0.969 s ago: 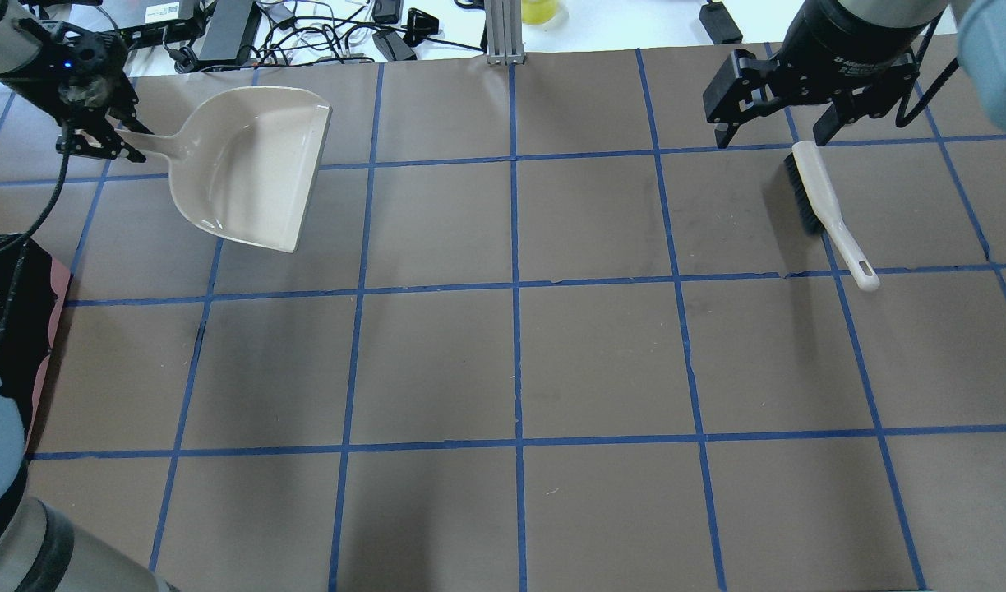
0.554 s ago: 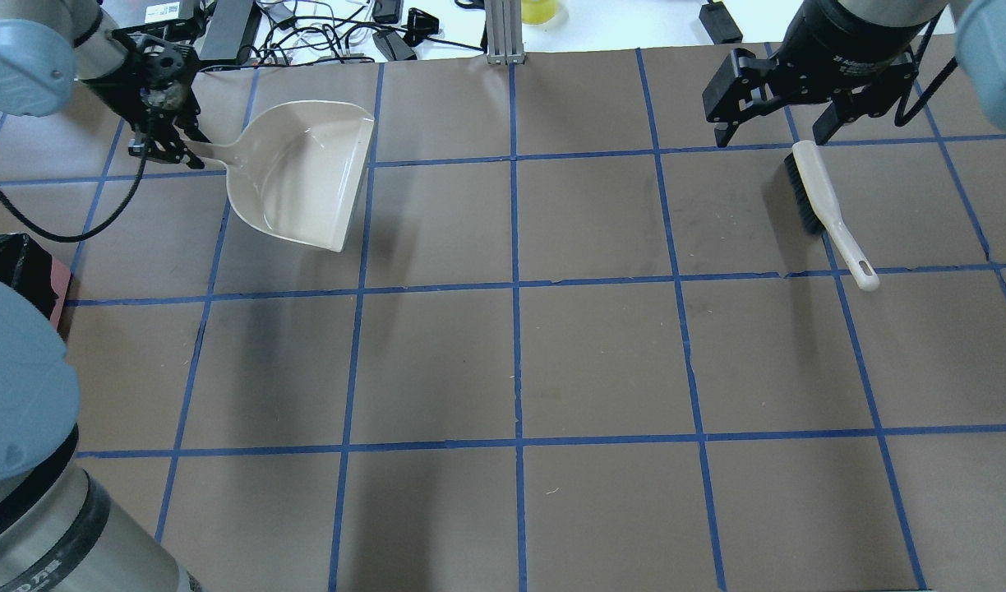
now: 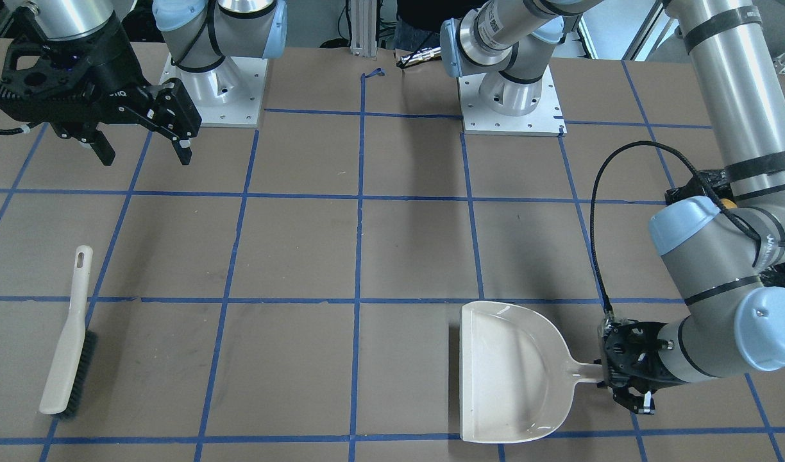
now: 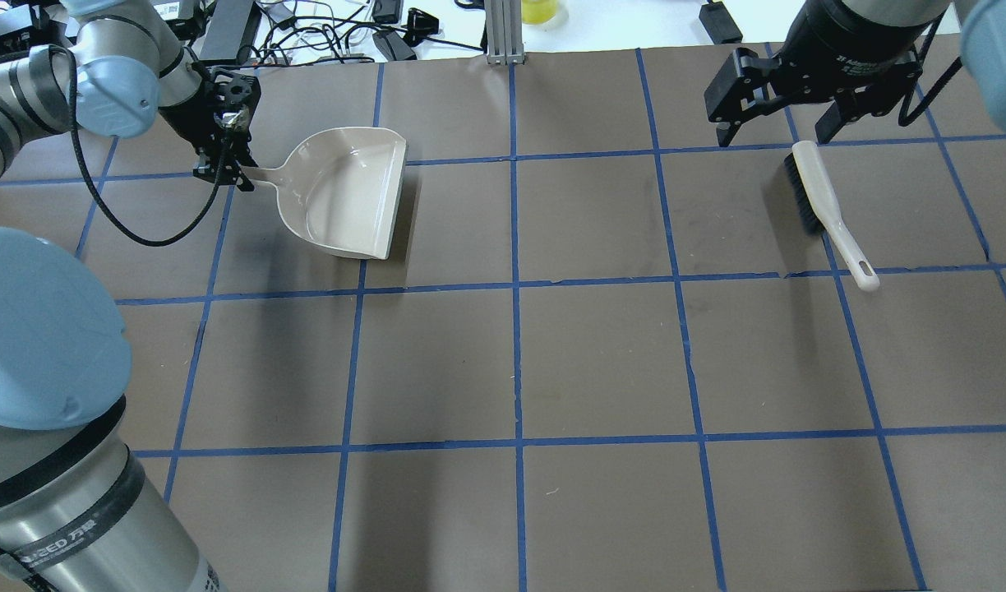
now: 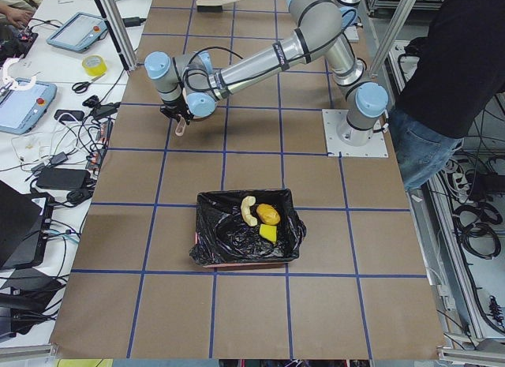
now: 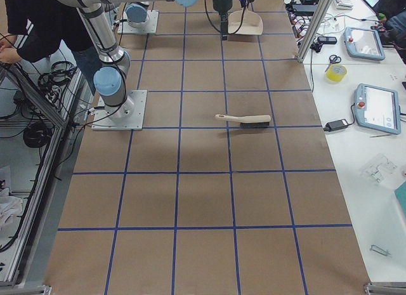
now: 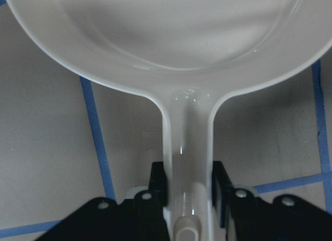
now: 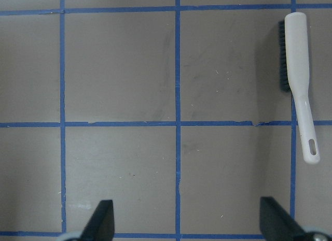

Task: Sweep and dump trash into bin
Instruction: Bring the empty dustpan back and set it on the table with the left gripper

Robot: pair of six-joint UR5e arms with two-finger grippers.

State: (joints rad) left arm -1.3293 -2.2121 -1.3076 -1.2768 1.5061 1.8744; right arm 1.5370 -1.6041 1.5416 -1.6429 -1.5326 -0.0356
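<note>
The pink bin point(image 5: 237, 264) lined with a black bag holds the trash: a croissant point(image 5: 248, 211), a yellow-brown lump point(image 5: 268, 214) and a yellow sponge block point(image 5: 268, 234). My left gripper point(image 4: 223, 170) is shut on the handle of the empty beige dustpan point(image 4: 347, 193); the left wrist view shows the fingers point(image 7: 158, 181) clamping the handle point(image 7: 187, 142). The dustpan point(image 3: 508, 372) is level, close to the table. My right gripper point(image 4: 772, 138) is open and empty, hovering just beyond the brush point(image 4: 823, 205), which lies on the table. The brush also shows in the right wrist view point(image 8: 298, 70).
The bin's black bag point(image 3: 700, 183) peeks out behind my left arm in the front-facing view. Cables and devices point(image 4: 306, 33) lie beyond the table's far edge, with an aluminium post point(image 4: 503, 33) at its middle. A person point(image 5: 450, 83) stands by the robot base.
My left gripper has carried the dustpan rightward, away from the bin, and lowered it. The right gripper and the brush have not moved.
</note>
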